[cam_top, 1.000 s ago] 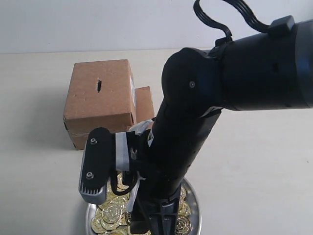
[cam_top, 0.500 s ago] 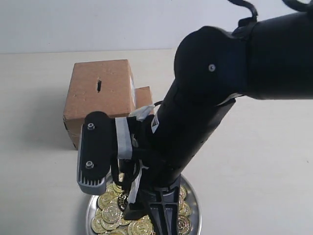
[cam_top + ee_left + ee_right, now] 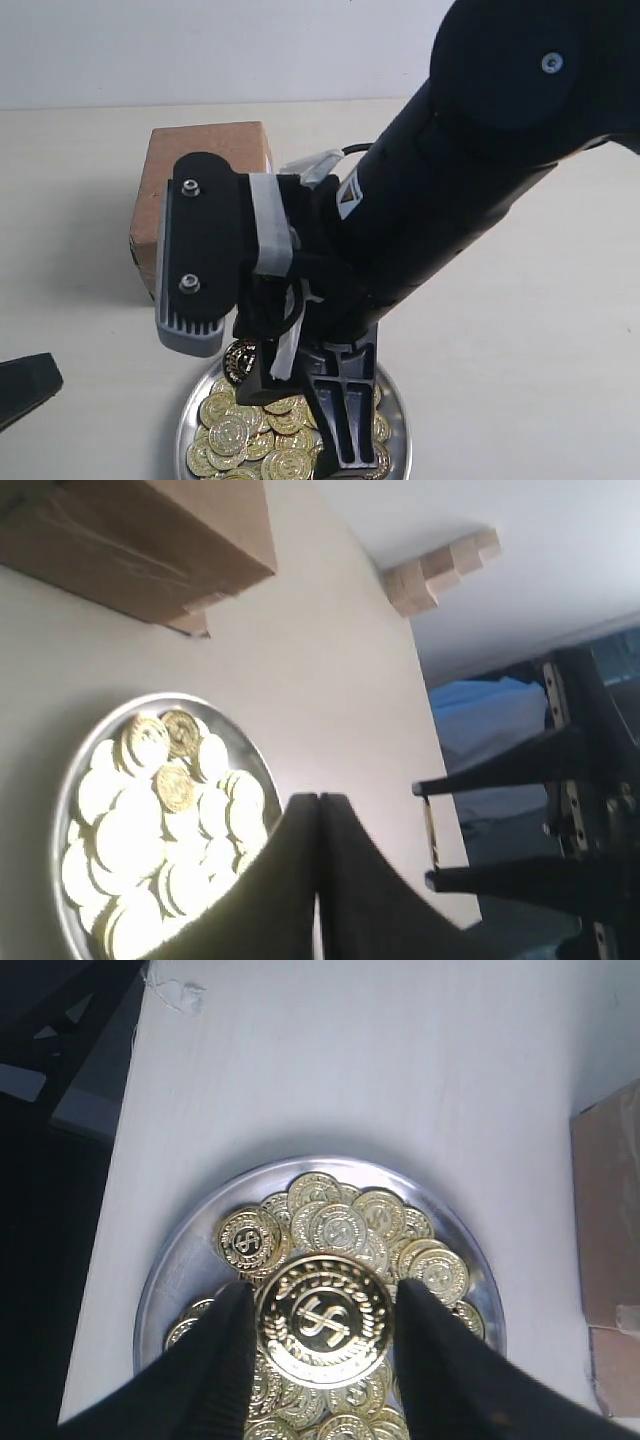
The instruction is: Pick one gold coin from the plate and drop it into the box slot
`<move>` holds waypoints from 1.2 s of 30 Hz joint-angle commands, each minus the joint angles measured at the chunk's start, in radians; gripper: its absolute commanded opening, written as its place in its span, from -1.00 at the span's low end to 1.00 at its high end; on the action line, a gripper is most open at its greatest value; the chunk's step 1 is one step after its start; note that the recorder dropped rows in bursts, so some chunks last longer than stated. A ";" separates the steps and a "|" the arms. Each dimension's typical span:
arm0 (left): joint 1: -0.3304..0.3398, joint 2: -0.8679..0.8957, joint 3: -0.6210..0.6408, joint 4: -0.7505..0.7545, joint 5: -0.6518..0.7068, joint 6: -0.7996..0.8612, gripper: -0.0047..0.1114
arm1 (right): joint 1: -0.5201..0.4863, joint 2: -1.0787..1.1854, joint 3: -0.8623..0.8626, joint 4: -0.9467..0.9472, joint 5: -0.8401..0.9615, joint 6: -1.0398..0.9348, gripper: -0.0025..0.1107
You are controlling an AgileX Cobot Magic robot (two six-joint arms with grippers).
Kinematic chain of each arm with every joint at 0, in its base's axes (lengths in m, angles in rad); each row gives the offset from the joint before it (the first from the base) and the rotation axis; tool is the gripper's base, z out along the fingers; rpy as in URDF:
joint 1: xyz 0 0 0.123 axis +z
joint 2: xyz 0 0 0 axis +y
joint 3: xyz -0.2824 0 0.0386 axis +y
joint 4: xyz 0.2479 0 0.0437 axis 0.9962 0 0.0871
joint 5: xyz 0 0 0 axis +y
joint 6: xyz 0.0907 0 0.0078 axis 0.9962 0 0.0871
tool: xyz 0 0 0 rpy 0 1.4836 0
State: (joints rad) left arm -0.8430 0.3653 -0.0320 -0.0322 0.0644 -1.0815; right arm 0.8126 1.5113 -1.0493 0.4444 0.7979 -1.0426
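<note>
In the right wrist view my right gripper [image 3: 325, 1292] is shut on one gold coin [image 3: 323, 1322], gripped by its edges and held tilted above the heap. The coin looks larger than the several gold coins [image 3: 340, 1222] lying in the silver plate [image 3: 160, 1282] below. In the exterior view the right arm [image 3: 345, 425] hangs over the plate [image 3: 184, 425], and its wrist camera [image 3: 205, 250] hides the box slot. Only part of the cardboard box [image 3: 200, 142] shows behind it. My left gripper [image 3: 318, 802] is shut and empty, beside the plate [image 3: 262, 762].
The plate sits near the table's front edge [image 3: 108, 1220], with dark floor beyond. A stack of small wooden blocks [image 3: 440, 568] lies at a far table edge. My right gripper's black fingers hang over the table. The box [image 3: 610, 1210] stands one side of the plate.
The right arm has risen and swung up, taking the coin off the heap. Its wrist camera now covers the box slot. A dark gripper tip has appeared at the exterior view's lower left.
</note>
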 commanded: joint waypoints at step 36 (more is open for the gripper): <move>-0.179 0.567 -0.309 0.022 -0.080 0.117 -0.85 | 0.002 -0.010 0.003 -0.107 -0.069 0.054 -0.58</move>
State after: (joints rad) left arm -1.0178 0.9291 -0.3360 -0.0168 -0.0242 -0.9713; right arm 0.8126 1.5110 -1.0493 0.3412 0.7392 -0.9914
